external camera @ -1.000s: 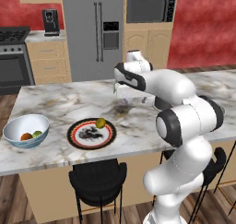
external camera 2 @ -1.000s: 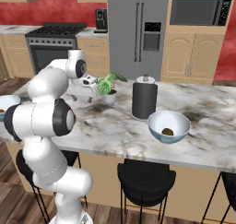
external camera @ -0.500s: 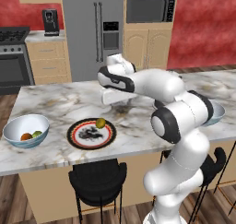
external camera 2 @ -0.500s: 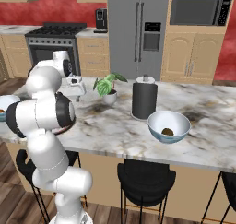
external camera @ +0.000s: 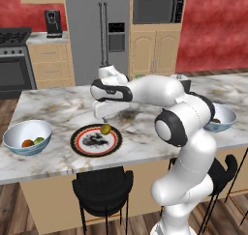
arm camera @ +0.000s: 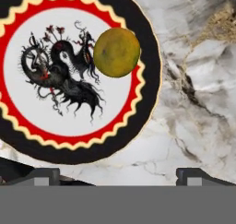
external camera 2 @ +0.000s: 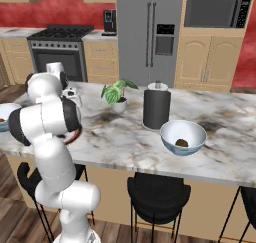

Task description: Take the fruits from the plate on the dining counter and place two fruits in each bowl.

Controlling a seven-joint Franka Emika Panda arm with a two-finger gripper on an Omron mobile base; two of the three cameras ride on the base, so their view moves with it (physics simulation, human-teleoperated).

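1. Gripper [arm camera: 118, 174] hangs over the dining counter [external camera: 63, 110], fingertips spread apart, holding nothing.
2. Yellow-green fruit [arm camera: 116, 52] sits on the plate [arm camera: 148, 87] at its two o'clock.
3. Left bowl [external camera: 26, 137] holds orange fruit [external camera: 27, 143] and green fruit [external camera: 39, 140].
4. Right bowl [external camera 2: 183, 137] holds the dark brown fruit [external camera 2: 182, 143].

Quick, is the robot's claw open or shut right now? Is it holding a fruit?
Gripper: open, holding nothing, above the plate near the yellow-green fruit.
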